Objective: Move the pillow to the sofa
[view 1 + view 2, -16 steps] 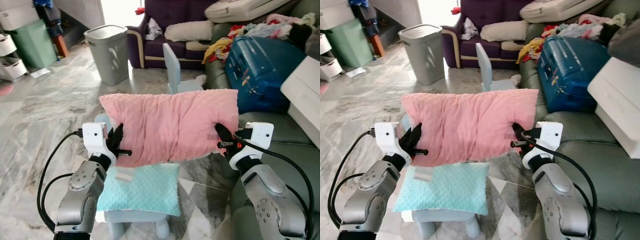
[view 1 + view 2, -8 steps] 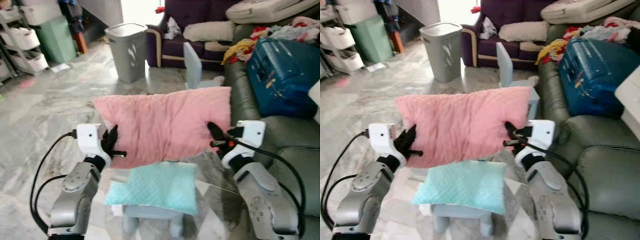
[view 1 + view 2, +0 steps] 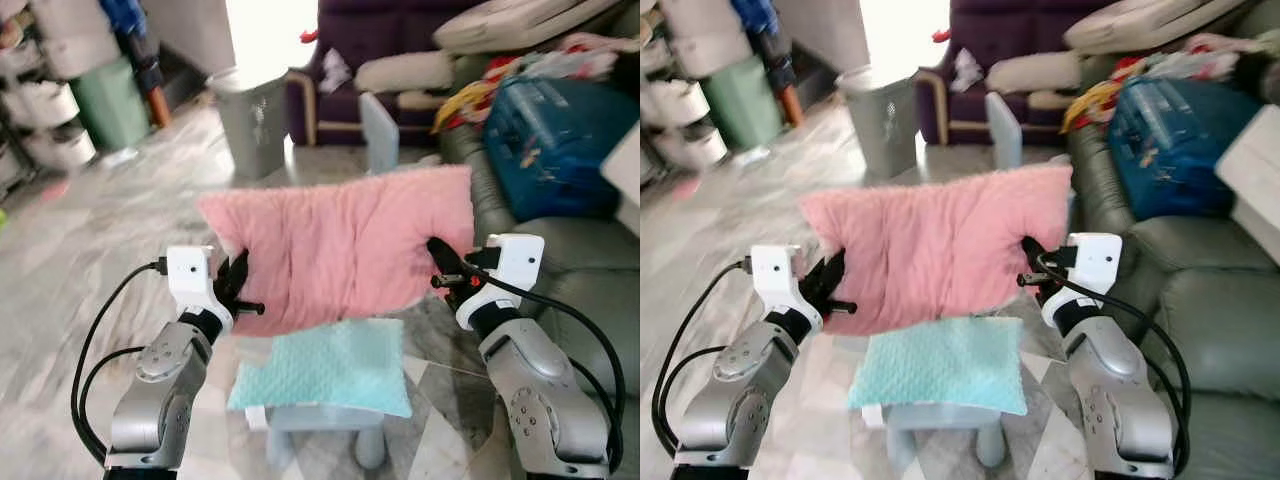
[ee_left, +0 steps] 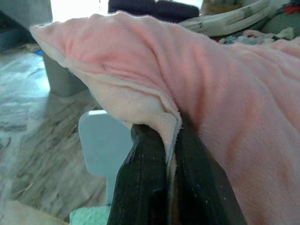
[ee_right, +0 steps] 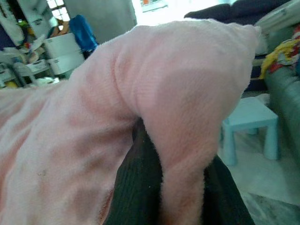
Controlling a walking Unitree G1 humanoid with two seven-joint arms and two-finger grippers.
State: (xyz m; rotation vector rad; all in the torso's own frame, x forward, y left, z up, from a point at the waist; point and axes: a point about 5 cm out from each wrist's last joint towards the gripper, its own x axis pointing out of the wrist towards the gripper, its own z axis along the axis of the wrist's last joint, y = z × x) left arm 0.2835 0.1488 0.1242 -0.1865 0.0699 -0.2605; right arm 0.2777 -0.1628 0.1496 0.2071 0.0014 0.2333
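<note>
While both arms carry the pink pillow stretched in the air above a teal cushion on a small stool, the step is the carry to the green sofa on the right; left gripper pinches the left edge, fabric between its fingers; right gripper pinches the right edge likewise; judged best: keep both pinches tight, keep the span taut and level, turn right, clear the blue suitcase, lower onto bare seat before letting go.
</note>
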